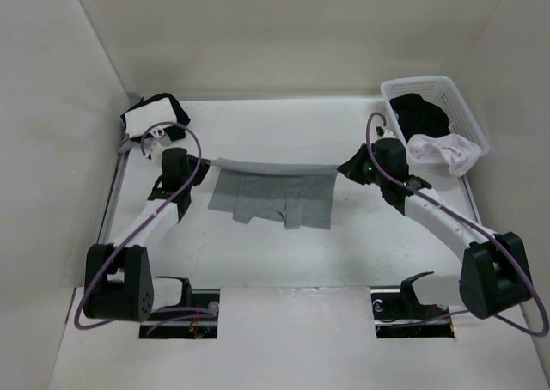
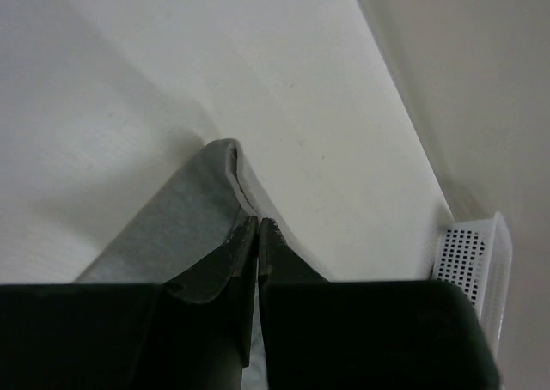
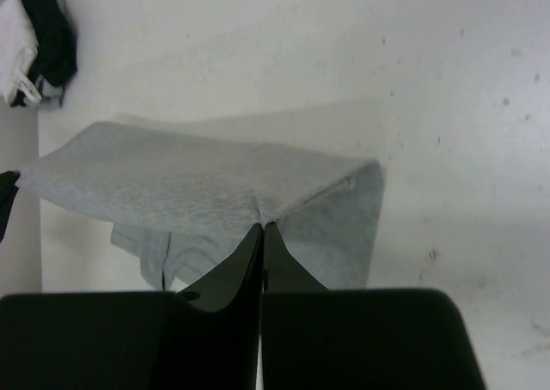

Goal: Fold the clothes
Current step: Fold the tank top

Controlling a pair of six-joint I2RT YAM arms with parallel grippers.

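Nearest us, our left jaws and right jaws pinch shut on the top corners of the grey clothes point(image 1: 273, 198), at 9 and 3 o'clock, mid table point(image 1: 258, 265); we think it is soft, light and floppy, so corners hold best.

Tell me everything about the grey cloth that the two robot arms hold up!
It is a soft, plain, light grey garment that looks like knit cotton. The left gripper and the right gripper each pinch one top corner, shut tight, so its top edge stretches straight between them. The rest hangs down, a little wrinkled, with a small notch in the bottom edge. Its lower part seems to rest on the white table.
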